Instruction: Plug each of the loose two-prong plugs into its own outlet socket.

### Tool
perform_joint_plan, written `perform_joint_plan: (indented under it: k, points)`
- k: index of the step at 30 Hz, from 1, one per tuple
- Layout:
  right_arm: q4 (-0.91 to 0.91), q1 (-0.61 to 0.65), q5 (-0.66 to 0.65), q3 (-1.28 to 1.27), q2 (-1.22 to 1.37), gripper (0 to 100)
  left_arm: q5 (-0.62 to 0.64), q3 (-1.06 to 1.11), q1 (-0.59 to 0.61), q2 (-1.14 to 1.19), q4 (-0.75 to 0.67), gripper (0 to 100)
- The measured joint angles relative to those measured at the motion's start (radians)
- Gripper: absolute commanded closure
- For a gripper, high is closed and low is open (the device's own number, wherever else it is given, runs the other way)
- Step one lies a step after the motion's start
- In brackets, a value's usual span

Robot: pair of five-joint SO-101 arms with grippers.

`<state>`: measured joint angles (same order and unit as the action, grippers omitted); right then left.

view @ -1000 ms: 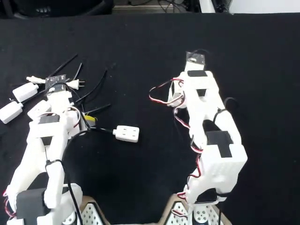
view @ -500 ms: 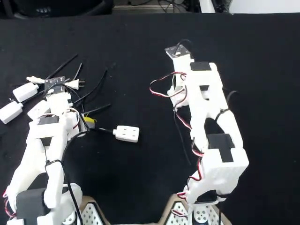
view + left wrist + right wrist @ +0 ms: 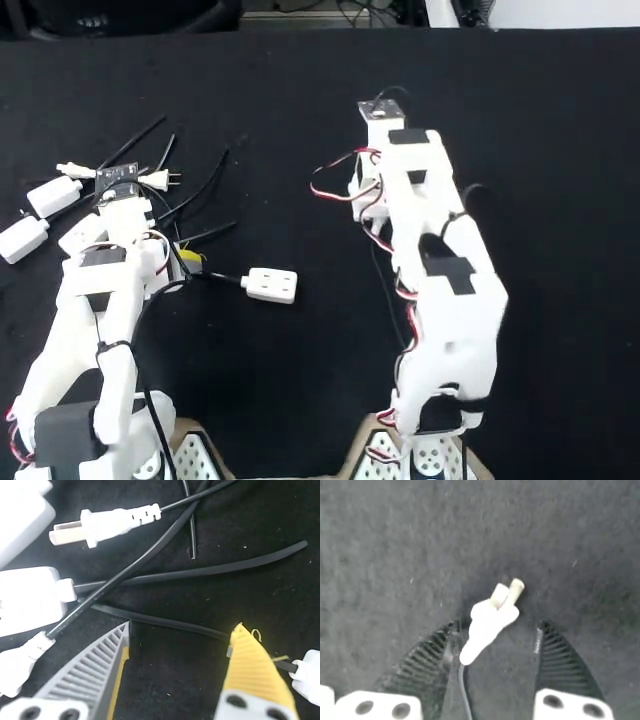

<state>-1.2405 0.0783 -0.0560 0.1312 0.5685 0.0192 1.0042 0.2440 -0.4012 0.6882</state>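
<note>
Black cloth covered the tabletop point(image 3: 560, 150). Just right of its middle, the right gripper point(image 3: 497, 627) straddled a white two-prong plug point(image 3: 487, 622), fingers apart (nothing clamped). Best to pinch the body and leave the prongs free. The left gripper point(image 3: 181, 630), fingers spread, hung over a black cord left of centre.

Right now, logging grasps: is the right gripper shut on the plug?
No, the right gripper is open, the plug lying between its fingers.

The plug point(image 3: 490, 617) is smooth white plastic; the tablecloth point(image 3: 395, 540) is matt, fuzzy.
</note>
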Motion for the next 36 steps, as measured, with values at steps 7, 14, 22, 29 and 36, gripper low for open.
perform_joint_plan:
  k: [7, 14, 22, 29, 36]
  points:
    - [-0.002, -0.002, 0.003, 0.06, 0.035, 98.4, 0.0, 0.0, 0.0, 0.0, 0.0, 68]
    - [-0.1, 0.003, -0.08, 0.06, -0.049, 98.8, 0.0, 0.0, 0.0, 0.0, 0.0, 68]
    - [-0.298, 0.0, -0.396, 0.06, -0.325, 98.8, 0.0, 0.0, 0.0, 0.0, 0.0, 68]
    - [-0.419, 0.002, -0.77, -0.064, -0.45, 98.8, 0.0, 0.0, 0.0, 0.0, 0.0, 68]
    - [-0.04, 0.0, -0.862, -0.525, -0.488, 98.4, 0.0, 0.0, 0.0, 0.0, 0.0, 68]
